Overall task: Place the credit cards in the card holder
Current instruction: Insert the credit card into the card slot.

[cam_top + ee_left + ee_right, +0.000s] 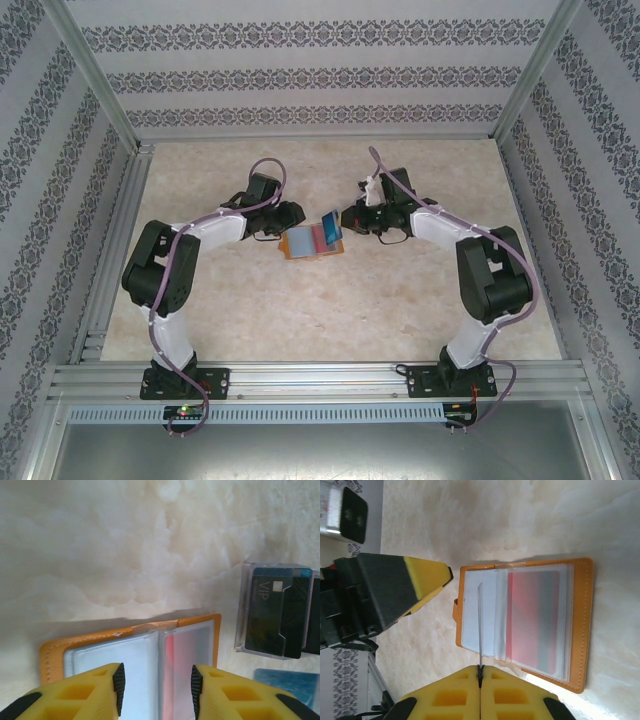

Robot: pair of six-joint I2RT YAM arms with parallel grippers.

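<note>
Yellow fingers (520, 697) of the right claw (480, 672) were pinched tight together on a credit card (480, 625). The right wrist cam caught that card edge-on, so it was just a thin dark line running out from the tips. From overhead the same card looked blue and sat tilted. It stood over the open card holder (580, 625), above the red page on the side away from the little tab. Couldn't tell whether the card's far edge was touching the pocket.

The holder lay flat and opened out on the marbled cream worktop (520, 520), roughly midway between the two arms. It had an orange cover outside and clear sleeves inside, with a red card (535, 620) already tucked into that same page.

The left claw (157, 682) was at the holder's opposite edge, its fingers partway apart with nothing gripped between the pads, just the sleeves showing through the gap. In the right wrist view one of its black-and-yellow tips sat just beside the holder's corner. Hard to say if it was pressing down.

Off to the side in the left wrist view, a dark card marked VIP (272, 610) lay near the holder but apart from it.
</note>
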